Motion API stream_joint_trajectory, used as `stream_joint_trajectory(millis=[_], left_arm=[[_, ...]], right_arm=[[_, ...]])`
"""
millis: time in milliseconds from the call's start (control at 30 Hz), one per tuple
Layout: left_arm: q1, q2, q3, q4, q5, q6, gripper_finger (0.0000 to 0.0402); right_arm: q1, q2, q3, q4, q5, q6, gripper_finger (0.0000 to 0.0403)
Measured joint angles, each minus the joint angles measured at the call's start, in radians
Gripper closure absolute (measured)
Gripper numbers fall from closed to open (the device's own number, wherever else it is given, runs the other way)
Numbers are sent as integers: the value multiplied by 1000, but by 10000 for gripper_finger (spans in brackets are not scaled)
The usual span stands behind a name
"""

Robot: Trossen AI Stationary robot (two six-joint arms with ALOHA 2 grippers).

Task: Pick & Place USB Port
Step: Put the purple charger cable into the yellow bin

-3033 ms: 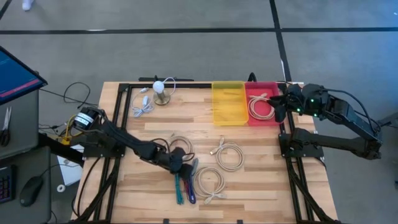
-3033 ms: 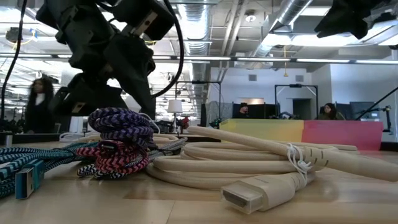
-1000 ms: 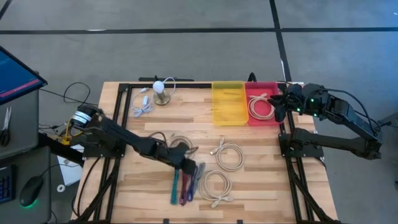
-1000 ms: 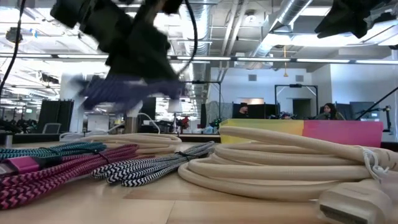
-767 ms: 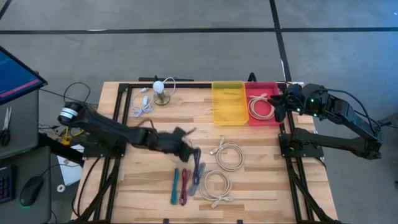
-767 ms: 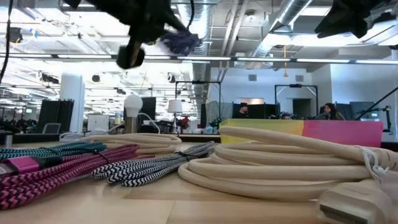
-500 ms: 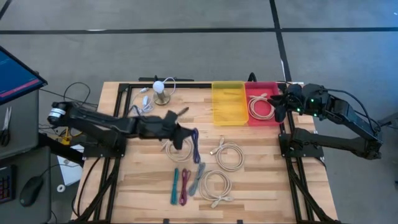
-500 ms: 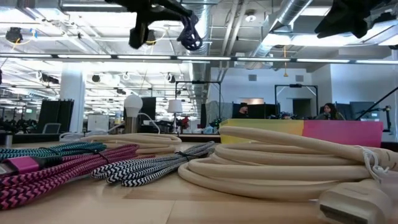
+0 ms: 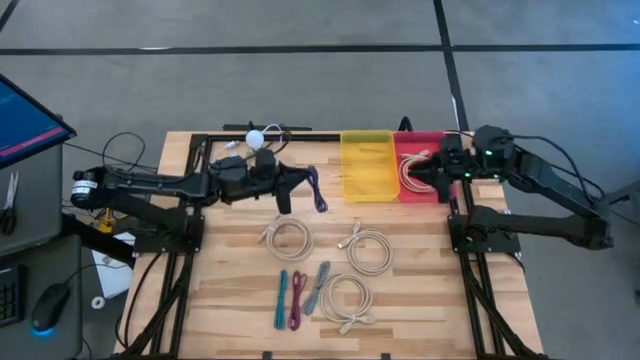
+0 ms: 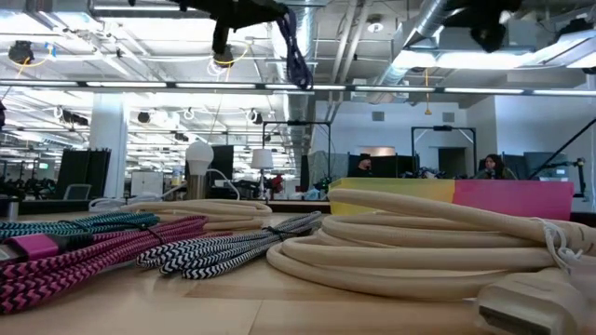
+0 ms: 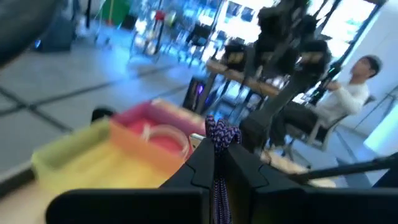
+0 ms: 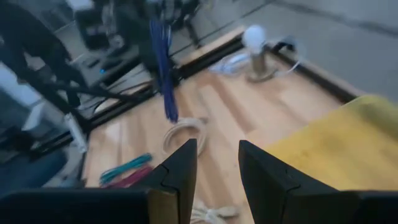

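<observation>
High view, wooden table (image 9: 420,290): left gripper (image 9: 300,185) held above the table, fingers pressed together on a purple braided cable (image 9: 316,190) that dangles from its tip, clear of the surface; the same cable shows between the dark fingers in the left wrist view (image 11: 219,155) and hangs from the top of the low view (image 10: 296,51)
- Yellow bin (image 9: 368,166): just ahead of the left gripper, toward the right arm
- Red bin (image 9: 436,160): touching the far side of the yellow bin, holding a coiled cream cable (image 9: 420,172)
- Right gripper (image 9: 428,172): over the red bin, fingers spread with a clear gap between them, nothing held (image 12: 216,165)
- Bulb lamp (image 9: 258,145): behind the left gripper, near the table's back rail, beside a small white cable (image 9: 232,160)
- Cream cable coils: one (image 9: 288,238) below the left gripper, a second (image 9: 368,248) and a third (image 9: 342,298) farther toward the table's front
- Braided cables lying side by side on the table, well below the left gripper: teal (image 9: 281,299), magenta (image 9: 297,301), grey-black (image 9: 318,286); in the low view they lie in the foreground, teal (image 10: 65,226), magenta (image 10: 84,261)
- People seated in the room beyond the table (image 10: 490,167)
</observation>
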Motion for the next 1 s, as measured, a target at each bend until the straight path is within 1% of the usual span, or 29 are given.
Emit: stream_joint_trajectory(millis=[67, 167, 333, 433, 567, 733, 867, 1000], left_arm=[[16, -2, 2, 33, 12, 15, 387], [32, 0, 2, 28, 12, 36, 387], [58, 0, 2, 32, 69, 37, 387], [75, -1, 2, 33, 112, 37, 387], [93, -1, 2, 33, 166, 37, 387], [95, -1, 2, 41, 192, 37, 387], [95, -1, 1, 41, 196, 29, 387], [95, -1, 1, 41, 196, 29, 387]], right_arm=[[18, 51, 0, 25, -9, 0, 292], [59, 128, 0, 87, -9, -14, 292], [131, 238, 0, 259, -10, -15, 286], [165, 294, 0, 342, 3, -5, 270], [198, 368, 0, 413, 62, 19, 234], [228, 463, 0, 484, 79, 24, 194], [247, 549, 0, 593, 78, 68, 183], [265, 622, 0, 683, 72, 94, 185]])
